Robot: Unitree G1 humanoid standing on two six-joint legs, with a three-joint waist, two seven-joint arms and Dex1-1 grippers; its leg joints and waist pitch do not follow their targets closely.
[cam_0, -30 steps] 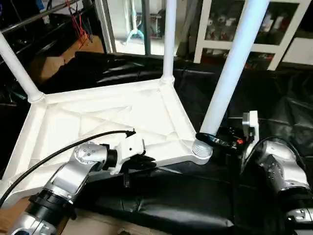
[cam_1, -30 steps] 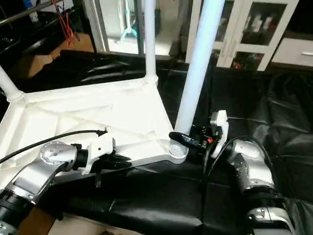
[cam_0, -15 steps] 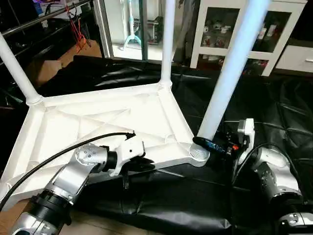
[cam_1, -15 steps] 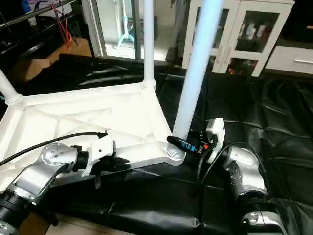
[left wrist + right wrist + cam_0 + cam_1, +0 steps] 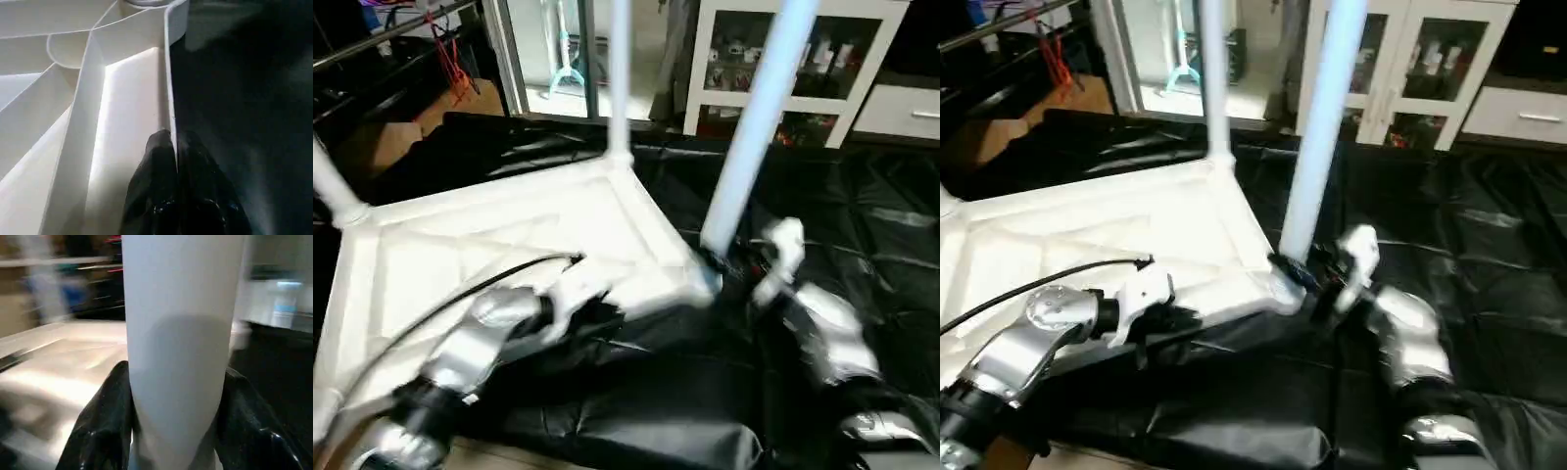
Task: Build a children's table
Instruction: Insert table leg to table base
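Right wrist view is showing the right gripper (image 5: 172,431) grasping the leg (image 5: 181,333) near its foot. The leg is rising toward 12 o'clock from the corner socket (image 5: 1283,290) of the tabletop (image 5: 489,245). In the left wrist view, the left gripper (image 5: 176,147) is pinching the tabletop's near rim.

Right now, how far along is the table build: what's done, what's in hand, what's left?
Done: the tabletop lies underside up with three legs standing in corner sockets, the far leg, the left leg and the near leg.
In hand: the right gripper clamps the near leg's base; the left gripper pinches the tabletop's rim.
Left: the fourth corner can't be judged, and the table is not yet turned upright.
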